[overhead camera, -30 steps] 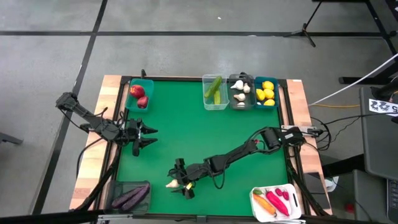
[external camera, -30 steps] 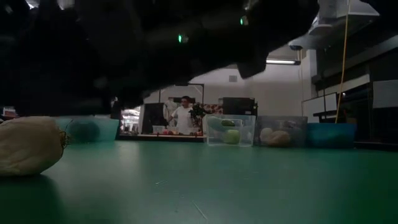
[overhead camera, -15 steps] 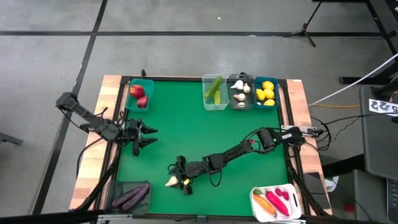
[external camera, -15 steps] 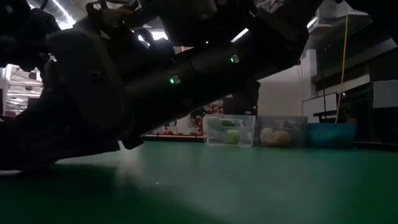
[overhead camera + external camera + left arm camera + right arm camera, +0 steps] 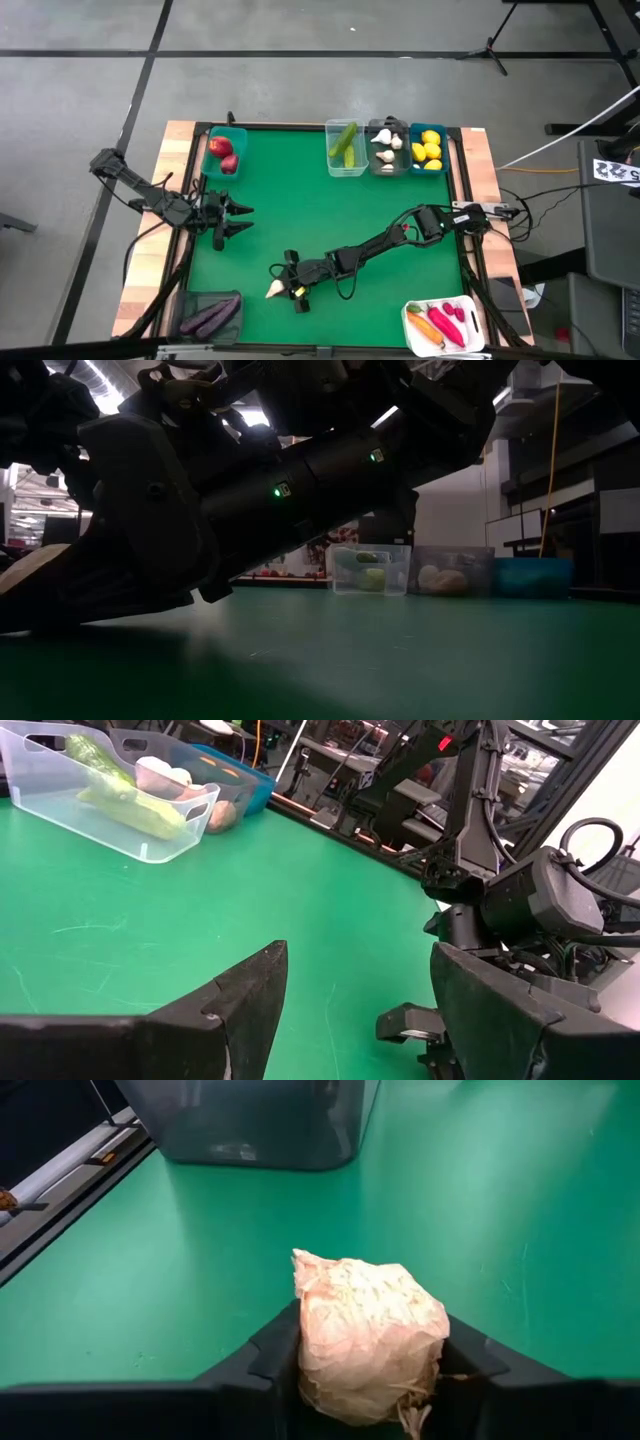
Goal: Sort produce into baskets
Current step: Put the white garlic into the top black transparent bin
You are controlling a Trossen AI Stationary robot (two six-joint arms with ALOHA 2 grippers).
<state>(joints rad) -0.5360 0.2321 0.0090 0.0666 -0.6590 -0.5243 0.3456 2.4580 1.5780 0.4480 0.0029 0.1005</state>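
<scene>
1. On the far left, the left gripper (image 5: 240, 219) hovered over the green table (image 5: 300, 200) with its fingers partly apart and nothing between them; this arm only waited.
2. Behind that gripper, at the far edge, the teal basket (image 5: 227, 151) already held red apples (image 5: 222, 150).
3. In front of it, at the near corner, the dark grey basket (image 5: 213, 314) already held the purple eggplants (image 5: 212, 317).
4. Near the middle of the table, low over the mat, the right gripper (image 5: 290, 292) had its fingers closed against both sides of a garlic bulb (image 5: 367, 1335); the bulb sat between them, touching both. I judged that this was the only piece not yet sorted.
5. Far behind the right gripper, three baskets stood side by side: the clear one with cucumbers (image 5: 345, 143), the grey one with garlic bulbs (image 5: 386, 148), the teal one with lemons (image 5: 428, 150).
6. To its right, at the near corner, the white basket (image 5: 443, 326) held a carrot and pink peppers.
7. So the sorting looked almost finished; what was left, I think, was to carry the bulb to the garlic basket.
</scene>
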